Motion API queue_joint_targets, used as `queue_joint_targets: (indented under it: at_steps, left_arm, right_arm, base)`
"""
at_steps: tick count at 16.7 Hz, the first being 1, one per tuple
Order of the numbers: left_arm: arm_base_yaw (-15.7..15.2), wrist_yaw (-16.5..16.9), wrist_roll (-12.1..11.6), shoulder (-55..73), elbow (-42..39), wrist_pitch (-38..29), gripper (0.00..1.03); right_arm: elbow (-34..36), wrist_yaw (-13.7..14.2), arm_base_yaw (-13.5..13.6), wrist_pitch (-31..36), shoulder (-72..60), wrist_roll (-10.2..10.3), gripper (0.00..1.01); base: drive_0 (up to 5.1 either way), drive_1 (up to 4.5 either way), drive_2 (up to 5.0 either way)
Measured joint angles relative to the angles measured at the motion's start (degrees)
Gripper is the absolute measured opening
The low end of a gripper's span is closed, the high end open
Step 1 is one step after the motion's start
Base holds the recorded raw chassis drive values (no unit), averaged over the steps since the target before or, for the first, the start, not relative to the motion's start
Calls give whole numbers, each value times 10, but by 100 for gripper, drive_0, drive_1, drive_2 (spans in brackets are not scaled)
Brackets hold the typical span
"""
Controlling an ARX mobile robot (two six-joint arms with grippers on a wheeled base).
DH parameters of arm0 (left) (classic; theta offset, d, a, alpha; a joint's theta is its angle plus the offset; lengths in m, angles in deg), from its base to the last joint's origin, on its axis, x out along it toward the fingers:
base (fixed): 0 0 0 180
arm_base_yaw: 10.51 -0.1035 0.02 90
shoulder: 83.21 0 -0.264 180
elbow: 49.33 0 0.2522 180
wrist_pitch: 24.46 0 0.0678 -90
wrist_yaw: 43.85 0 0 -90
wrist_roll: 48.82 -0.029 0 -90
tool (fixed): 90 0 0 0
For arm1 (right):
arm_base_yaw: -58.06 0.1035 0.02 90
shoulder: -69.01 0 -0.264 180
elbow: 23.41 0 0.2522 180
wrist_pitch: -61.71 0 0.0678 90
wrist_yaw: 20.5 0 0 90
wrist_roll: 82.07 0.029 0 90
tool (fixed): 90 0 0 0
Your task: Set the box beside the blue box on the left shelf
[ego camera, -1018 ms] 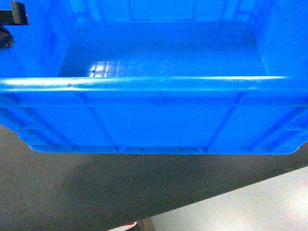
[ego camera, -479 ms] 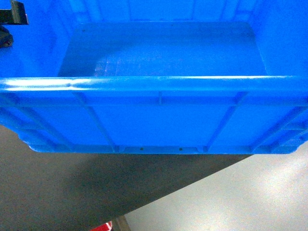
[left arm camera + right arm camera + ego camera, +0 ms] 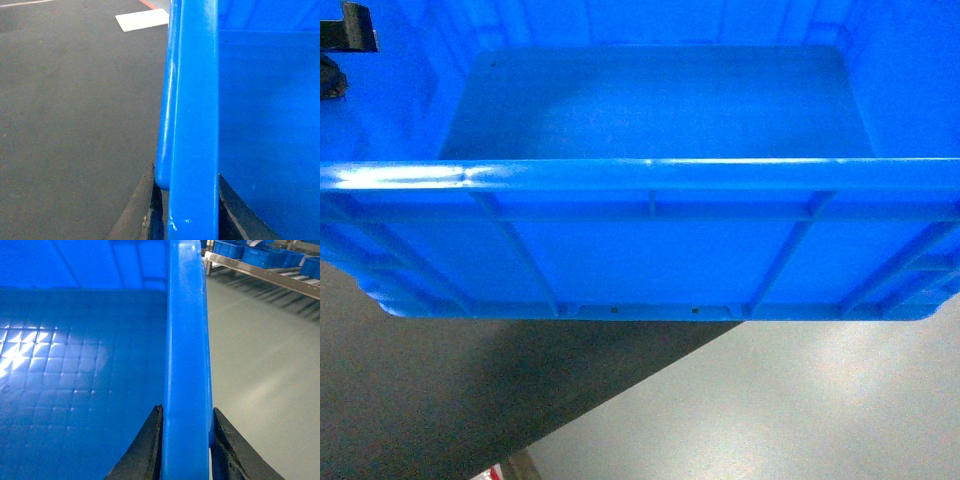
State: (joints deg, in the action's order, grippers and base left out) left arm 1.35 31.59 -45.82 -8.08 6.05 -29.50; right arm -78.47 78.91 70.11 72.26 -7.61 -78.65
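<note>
Both pincers (image 3: 192, 220) (image 3: 185, 450) clamped on opposite rims of the box (image 3: 650, 240).

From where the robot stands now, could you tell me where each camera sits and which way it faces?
Head: above, looking down into the box and the floor beyond; a dark arm part shows top left.
Left wrist: at the left gripper, looking along the box's rim; fingers straddle the rim.
Right wrist: at the right gripper, likewise, facing a rack of blue crates.
All share the box.
</note>
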Motion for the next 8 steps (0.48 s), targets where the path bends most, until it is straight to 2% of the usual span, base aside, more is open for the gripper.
queue_joint_targets:
  at_steps: [8]
  left_arm:
    - [0,0,0,0,0,0,17]
  right_arm:
    - [0,0,0,0,0,0,21]
  base:
    - [-159,-159,-159]
